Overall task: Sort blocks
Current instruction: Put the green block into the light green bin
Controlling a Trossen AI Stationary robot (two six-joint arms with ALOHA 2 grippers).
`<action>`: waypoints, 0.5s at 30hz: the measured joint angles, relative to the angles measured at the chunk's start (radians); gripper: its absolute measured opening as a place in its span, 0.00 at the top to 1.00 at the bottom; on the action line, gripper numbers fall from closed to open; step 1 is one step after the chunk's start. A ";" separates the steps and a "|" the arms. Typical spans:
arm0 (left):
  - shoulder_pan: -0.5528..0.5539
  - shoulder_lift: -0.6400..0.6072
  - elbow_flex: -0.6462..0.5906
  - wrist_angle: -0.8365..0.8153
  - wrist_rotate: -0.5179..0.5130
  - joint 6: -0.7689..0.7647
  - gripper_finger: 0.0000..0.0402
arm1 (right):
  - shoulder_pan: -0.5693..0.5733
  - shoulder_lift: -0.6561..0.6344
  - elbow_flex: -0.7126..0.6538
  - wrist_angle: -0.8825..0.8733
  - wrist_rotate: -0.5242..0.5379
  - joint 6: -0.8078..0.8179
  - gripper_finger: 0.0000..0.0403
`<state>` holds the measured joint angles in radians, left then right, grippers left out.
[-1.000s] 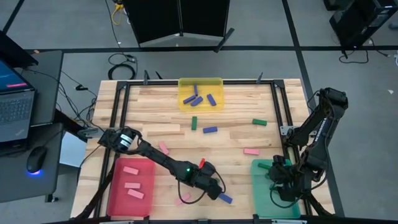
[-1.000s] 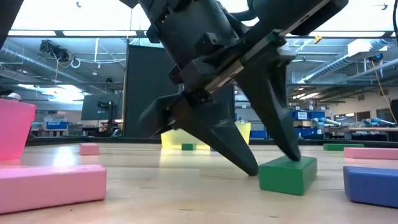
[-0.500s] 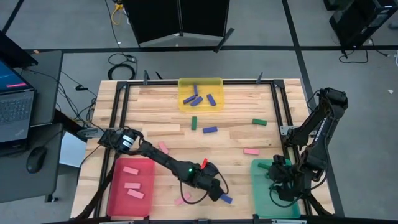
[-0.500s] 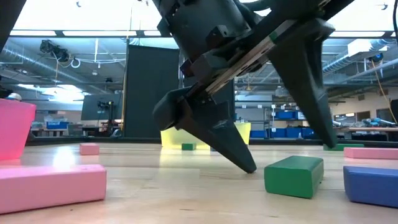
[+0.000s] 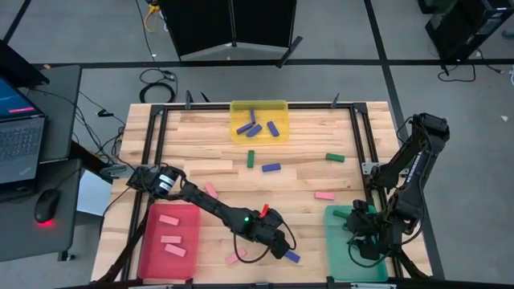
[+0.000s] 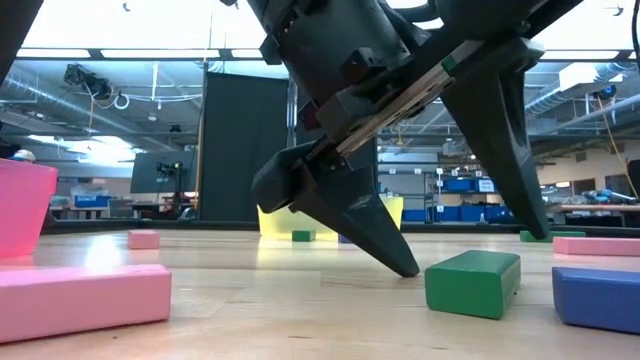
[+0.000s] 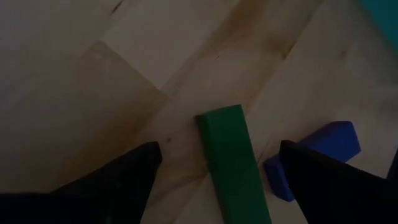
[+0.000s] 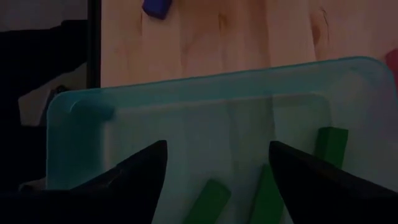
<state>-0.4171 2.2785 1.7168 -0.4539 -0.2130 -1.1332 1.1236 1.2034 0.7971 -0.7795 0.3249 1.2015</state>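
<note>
Low view: left hand [image 6: 470, 262] is hovering wide open, holding nothing, over a green block [image 6: 472, 283] lying on the surface [image 6: 300, 310].
Rigid, light and smooth-looking, it is probably asking for a pinch across its long sides.

We see a wooden table [image 5: 305, 181] with three trays on it and loose blocks scattered across the boards. Between the spread fingers of the left gripper [image 7: 214, 163] lies a green block [image 7: 233, 163], flat on the wood, with a blue block [image 7: 314, 158] just beside it. A pink block [image 5: 237, 256] lies near that gripper, another pink one [image 5: 211, 190] beside its arm. The red tray [image 5: 148, 241] sits well to its side, the yellow tray [image 5: 259, 107] far across the table. The right gripper [image 8: 217, 163] hangs over the teal tray [image 8: 186, 93]. Farther out lie green [image 5: 335, 157], blue [image 5: 271, 168] and pink [image 5: 324, 194] blocks.
</note>
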 joint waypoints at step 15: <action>0.002 0.042 0.002 -0.017 0.043 0.004 0.21 | -0.001 0.000 0.000 -0.001 0.008 0.013 0.28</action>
<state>-0.4149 2.3207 1.7187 -0.4706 -0.1702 -1.1288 1.1229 1.2034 0.7971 -0.7803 0.3328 1.2146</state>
